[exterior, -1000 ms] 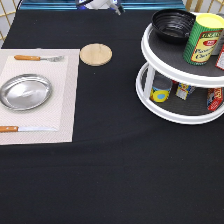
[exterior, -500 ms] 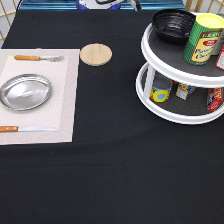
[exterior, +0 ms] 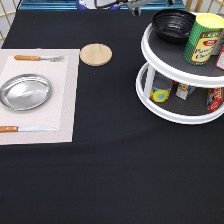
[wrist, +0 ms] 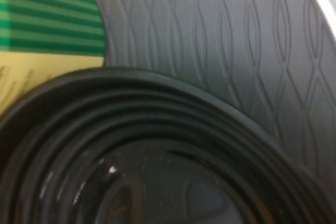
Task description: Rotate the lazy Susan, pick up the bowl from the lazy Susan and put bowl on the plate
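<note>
My gripper (exterior: 134, 7) sits at the top edge of the exterior view, only partly in frame, and I cannot tell from here how it is set. It hangs apart from everything, gripping nothing that shows. The bowl (exterior: 172, 24) lies just to the lower right of it, resting on the top tier of the lazy Susan (exterior: 150, 52) beside a green-and-yellow can (exterior: 204, 39). My wrist view is filled by the bowl's glossy ribbed rim (wrist: 150, 150) against the grey shelf. The plate (exterior: 25, 91) waits well apart, at the exterior view's left, on a placemat (exterior: 65, 100).
</note>
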Tool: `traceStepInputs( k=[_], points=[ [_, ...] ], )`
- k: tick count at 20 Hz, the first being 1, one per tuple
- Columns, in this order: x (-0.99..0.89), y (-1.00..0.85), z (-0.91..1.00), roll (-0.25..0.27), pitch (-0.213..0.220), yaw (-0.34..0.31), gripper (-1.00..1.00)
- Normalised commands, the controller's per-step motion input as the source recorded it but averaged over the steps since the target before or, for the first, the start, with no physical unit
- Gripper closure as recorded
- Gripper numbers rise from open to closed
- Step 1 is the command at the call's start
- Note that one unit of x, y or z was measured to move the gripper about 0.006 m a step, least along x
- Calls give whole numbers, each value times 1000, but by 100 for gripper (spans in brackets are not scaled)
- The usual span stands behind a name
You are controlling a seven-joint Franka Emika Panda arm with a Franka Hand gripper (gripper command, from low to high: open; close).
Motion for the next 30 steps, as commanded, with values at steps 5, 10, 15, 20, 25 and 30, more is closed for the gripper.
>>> traceStepInputs(
  k=[5,10,15,20,25,30],
  points=[
    [-60,314,-155,-124,-21,14,-100],
    [-42,56,-85,-125,-44,35,-100],
    [0,29,-9,-122,-48,33,100],
    [-43,46,3,-142,-57,18,100],
    [-14,79,127,-156,-48,7,100],
    [9,149,203,-157,-23,18,100]
  ],
)
